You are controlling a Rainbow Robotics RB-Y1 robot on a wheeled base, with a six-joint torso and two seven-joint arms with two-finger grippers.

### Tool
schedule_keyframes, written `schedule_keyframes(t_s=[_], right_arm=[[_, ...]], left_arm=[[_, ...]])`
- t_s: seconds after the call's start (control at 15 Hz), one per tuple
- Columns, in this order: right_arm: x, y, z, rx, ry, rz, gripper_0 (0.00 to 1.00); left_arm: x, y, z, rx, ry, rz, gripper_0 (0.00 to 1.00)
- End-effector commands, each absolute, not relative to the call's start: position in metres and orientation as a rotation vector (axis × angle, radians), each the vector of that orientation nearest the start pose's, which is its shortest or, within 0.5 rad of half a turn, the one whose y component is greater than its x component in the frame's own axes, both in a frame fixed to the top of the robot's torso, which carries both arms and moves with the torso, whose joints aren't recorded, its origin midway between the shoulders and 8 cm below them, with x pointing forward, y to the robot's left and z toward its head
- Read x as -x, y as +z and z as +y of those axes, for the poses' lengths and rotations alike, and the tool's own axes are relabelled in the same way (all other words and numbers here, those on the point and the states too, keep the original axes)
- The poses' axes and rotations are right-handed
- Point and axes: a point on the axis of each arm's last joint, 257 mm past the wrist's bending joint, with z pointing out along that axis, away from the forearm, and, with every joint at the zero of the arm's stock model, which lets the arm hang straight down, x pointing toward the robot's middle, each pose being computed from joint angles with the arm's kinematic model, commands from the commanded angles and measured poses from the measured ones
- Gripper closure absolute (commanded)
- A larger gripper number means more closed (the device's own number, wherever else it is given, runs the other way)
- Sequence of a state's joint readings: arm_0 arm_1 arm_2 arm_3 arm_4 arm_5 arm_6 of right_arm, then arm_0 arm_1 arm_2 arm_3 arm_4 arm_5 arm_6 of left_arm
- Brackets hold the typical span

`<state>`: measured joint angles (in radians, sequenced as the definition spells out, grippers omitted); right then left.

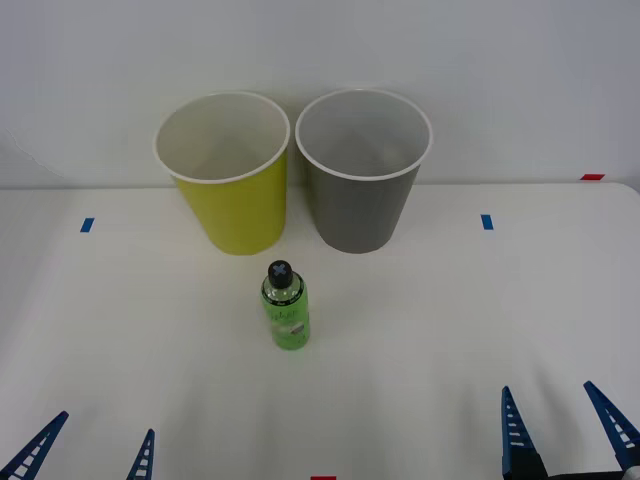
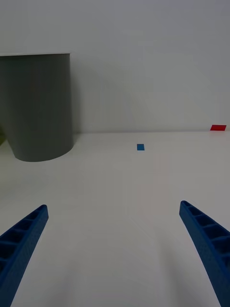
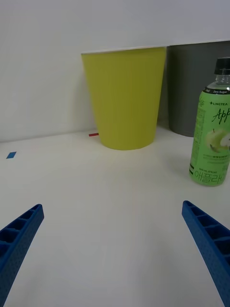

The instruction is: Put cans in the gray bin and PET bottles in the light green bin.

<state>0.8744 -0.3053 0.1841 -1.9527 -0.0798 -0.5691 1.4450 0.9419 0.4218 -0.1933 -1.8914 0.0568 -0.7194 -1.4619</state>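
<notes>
Bins first: I see the light green bin [image 1: 228,185] and the gray bin [image 1: 361,180] standing upright side by side at the far side of the white table [image 1: 120,330], the green one on my left, the gray one on my right, their white rims nearly touching. Both look white inside, and I can't make out anything in them from the front view.

One PET bottle [image 1: 285,306] stands upright on the table, just in front of the gap between the two bins and a little nearer the green one. It has a black cap, a green label and clear contents. From the left wrist view the bottle [image 3: 212,125] stands in front of the gray bin [image 3: 196,88], with the light green bin [image 3: 125,96] beside it.

My left hand [image 1: 88,450] hovers at the near edge of the table, fingers spread apart and holding nothing. My right hand [image 1: 566,430] is at the near edge on the other side, also spread wide and holding nothing; its wrist view has the gray bin [image 2: 38,105] off to one side.

Small blue tape marks [image 1: 87,225] lie on the table on either side of the bins, and a red mark [image 1: 592,177] lies at the far right.
</notes>
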Motion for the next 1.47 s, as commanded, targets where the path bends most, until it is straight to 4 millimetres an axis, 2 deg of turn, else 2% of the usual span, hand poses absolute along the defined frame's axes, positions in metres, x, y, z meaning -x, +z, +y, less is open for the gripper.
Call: schedule_keyframes(t_s=[0.07,1.47], right_arm=[[-0.2742,-0.2475,-0.2671,0.028,0.056,1.507,0.05],[-0.2742,-0.2475,-0.2671,0.028,0.056,1.507,0.05]], left_arm=[[-0.2334,-0.2585,0.2691,-0.172,-0.057,1.514,0.00],[-0.2334,-0.2585,0.2691,-0.172,-0.057,1.514,0.00]])
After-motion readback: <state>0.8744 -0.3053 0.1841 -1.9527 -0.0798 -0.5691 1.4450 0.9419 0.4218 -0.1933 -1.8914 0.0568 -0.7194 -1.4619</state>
